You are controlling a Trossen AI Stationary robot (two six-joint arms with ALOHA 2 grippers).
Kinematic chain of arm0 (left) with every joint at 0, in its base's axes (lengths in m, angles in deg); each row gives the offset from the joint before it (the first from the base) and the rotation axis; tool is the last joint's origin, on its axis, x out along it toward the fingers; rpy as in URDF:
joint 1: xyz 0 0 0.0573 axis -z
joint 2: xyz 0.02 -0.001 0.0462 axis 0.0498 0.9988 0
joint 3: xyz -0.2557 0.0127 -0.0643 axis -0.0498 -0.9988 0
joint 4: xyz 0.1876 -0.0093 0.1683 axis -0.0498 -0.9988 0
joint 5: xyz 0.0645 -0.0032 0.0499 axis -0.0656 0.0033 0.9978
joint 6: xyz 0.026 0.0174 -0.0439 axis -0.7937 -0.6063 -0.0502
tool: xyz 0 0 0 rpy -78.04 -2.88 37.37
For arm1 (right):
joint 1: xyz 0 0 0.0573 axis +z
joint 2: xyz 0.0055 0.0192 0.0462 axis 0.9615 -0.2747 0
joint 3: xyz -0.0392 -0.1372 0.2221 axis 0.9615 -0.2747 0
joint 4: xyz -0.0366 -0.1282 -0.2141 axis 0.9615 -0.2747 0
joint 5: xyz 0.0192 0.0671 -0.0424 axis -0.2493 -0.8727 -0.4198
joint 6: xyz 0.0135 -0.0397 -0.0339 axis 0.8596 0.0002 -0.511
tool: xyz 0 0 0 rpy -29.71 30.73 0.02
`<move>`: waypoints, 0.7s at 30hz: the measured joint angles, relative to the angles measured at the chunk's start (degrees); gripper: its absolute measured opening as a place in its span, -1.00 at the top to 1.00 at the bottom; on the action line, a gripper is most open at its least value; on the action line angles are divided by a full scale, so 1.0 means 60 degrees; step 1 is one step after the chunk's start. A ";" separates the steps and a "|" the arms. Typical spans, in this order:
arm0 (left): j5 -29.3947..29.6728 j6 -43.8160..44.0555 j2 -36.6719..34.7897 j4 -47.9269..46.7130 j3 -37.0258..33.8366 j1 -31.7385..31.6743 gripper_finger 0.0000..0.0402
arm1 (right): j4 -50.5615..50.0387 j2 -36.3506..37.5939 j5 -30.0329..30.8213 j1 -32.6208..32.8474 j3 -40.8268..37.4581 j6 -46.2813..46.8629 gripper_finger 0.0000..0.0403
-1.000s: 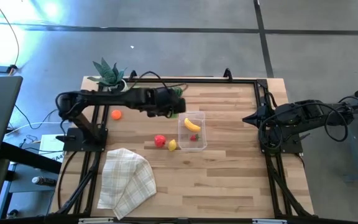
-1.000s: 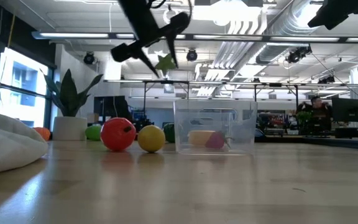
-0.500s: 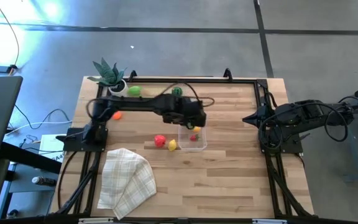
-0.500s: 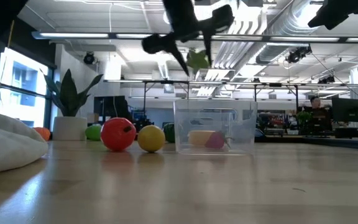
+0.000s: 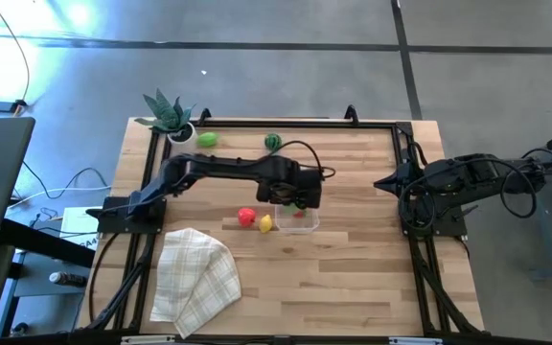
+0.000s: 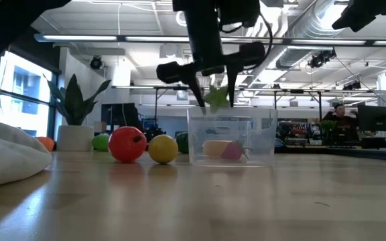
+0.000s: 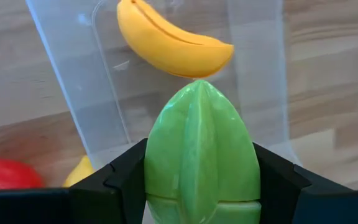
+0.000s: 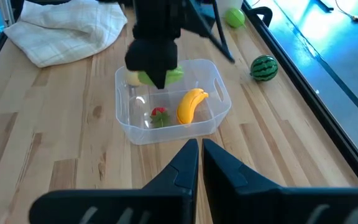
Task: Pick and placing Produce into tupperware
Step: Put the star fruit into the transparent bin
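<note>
Left fingers (image 7: 197,205) are clamping the light green fruit (image 7: 199,149) directly over the tub (image 5: 298,216), worktop centre. Banana (image 7: 169,40) and strawberry (image 8: 160,116) are lying inside. Right fingers (image 8: 200,163) are sitting clenched, empty, at 3 o'clock.

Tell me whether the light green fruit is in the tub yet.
Not yet. The left gripper holds the light green fruit just above the tub, where a banana and a strawberry lie.
</note>
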 joint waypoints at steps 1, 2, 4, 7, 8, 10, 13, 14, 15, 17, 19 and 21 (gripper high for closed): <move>-0.0030 0.0004 0.0078 -0.0015 0.0000 -0.0001 -0.01 | 0.0000 0.0000 -0.0003 0.0004 0.0000 0.0000 0.94; -0.0094 0.0015 0.0146 -0.0009 0.0000 -0.0004 -0.01 | 0.0000 0.0000 0.0000 0.0000 0.0000 0.0000 0.94; -0.0243 0.0051 0.0291 0.0011 0.0000 -0.0011 -0.03 | 0.0000 0.0000 0.0000 0.0002 0.0000 0.0000 0.94; -0.0327 0.0087 0.0510 0.0146 0.0000 -0.0011 -0.03 | 0.0000 0.0000 -0.0003 0.0004 0.0000 0.0000 0.94; -0.0328 0.0095 0.0555 0.0144 0.0000 -0.0011 -0.02 | 0.0000 0.0000 0.0000 0.0004 0.0000 0.0000 0.94; -0.0357 0.0200 0.0652 0.0167 0.0000 -0.0011 -0.01 | 0.0000 0.0000 -0.0003 0.0003 0.0000 0.0000 0.94; -0.0434 0.0254 0.0737 0.0151 -0.0004 -0.0059 -0.01 | 0.0000 0.0000 -0.0003 0.0000 0.0001 0.0000 0.94; -0.0433 0.0259 0.0775 0.0201 -0.0001 -0.0062 -0.01 | 0.0000 0.0000 -0.0003 0.0001 0.0000 0.0000 0.94; -0.0419 0.0253 0.0828 0.0333 0.0020 -0.0068 -0.01 | 0.0000 0.0000 0.0000 0.0000 0.0000 0.0000 0.94; -0.0427 0.0242 0.0912 0.0338 0.0005 -0.0136 -0.04 | 0.0000 -0.0002 -0.0002 0.0003 0.0000 0.0000 0.94; -0.0516 0.0245 0.0974 0.0284 -0.0012 -0.0157 -0.05 | 0.0000 -0.0004 -0.0001 0.0002 0.0000 0.0000 0.94; -0.0580 0.0241 0.1060 0.0426 0.0022 -0.0199 -0.04 | 0.0002 -0.0001 0.0000 0.0000 0.0000 0.0000 0.94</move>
